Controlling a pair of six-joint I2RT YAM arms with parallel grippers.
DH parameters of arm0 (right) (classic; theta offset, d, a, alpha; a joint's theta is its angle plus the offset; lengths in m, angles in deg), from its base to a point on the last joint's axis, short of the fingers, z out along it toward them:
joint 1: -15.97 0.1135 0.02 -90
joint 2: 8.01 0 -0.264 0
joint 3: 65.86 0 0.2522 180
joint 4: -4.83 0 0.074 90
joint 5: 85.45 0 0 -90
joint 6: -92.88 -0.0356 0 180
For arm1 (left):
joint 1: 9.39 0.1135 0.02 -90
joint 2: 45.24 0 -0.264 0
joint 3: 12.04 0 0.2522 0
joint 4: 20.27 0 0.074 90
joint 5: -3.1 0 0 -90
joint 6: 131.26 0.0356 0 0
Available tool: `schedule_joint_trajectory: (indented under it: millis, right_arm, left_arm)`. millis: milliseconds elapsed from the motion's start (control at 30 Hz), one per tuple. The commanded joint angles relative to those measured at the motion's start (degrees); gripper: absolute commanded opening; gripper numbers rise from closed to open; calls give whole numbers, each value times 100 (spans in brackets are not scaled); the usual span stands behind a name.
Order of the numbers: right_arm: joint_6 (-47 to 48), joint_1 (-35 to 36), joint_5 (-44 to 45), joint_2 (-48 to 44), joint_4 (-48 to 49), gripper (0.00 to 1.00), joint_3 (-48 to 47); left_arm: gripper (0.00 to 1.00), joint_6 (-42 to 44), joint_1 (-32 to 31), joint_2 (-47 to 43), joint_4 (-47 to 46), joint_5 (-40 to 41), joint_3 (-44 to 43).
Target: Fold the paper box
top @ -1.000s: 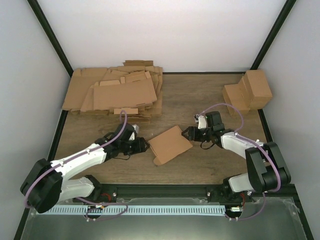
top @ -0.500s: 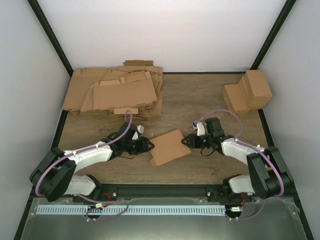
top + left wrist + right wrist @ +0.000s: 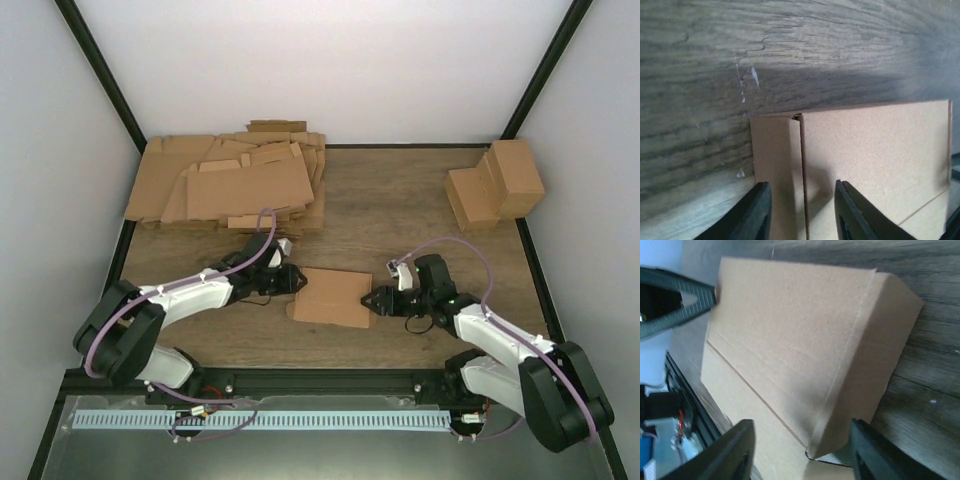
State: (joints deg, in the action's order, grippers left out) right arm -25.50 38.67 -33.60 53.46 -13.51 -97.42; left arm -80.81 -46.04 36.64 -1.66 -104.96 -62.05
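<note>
Wooden table [image 3: 400, 210], paper box [image 3: 335, 297] rotated square

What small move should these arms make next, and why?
Probably ease the left tool forward and close on the narrow end flap of the paper box, just ahead of its open fingers; the right tool, also open, waits at the opposite end.

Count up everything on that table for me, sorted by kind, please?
Paper box in the middle: 1
Heap of flat cardboard sheets: 1
Finished cardboard boxes: 2
Robot arms: 2
Total: 6
</note>
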Motion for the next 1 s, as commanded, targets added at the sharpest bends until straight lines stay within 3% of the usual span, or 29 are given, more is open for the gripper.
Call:
schedule_joint_trajectory:
  millis: [0, 100, 267, 467, 567, 967]
  right_arm:
    - [-201, 61, 308, -349, -306, 59, -35]
    - [-192, 65, 596, -469, -383, 68, -139]
    - [133, 57, 1100, -421, -516, 78, -631]
    - [417, 50, 1059, 360, -206, 88, -1286]
    - [418, 53, 942, 665, 185, 99, -1391]
    - [1335, -138, 988, 1537, 325, 100, -1859]
  left_arm:
    - [43, 699, 61, 21, 327, 186, -300]
    - [58, 977, 61, -169, 487, 349, -393]
    - [71, 1031, 61, -426, 554, 496, -378]
    - [90, 1026, 30, -667, 441, 371, -272]
    - [94, 1138, 18, -780, 615, 302, -385]
    - [98, 1378, -115, -1230, 784, -409, -653]
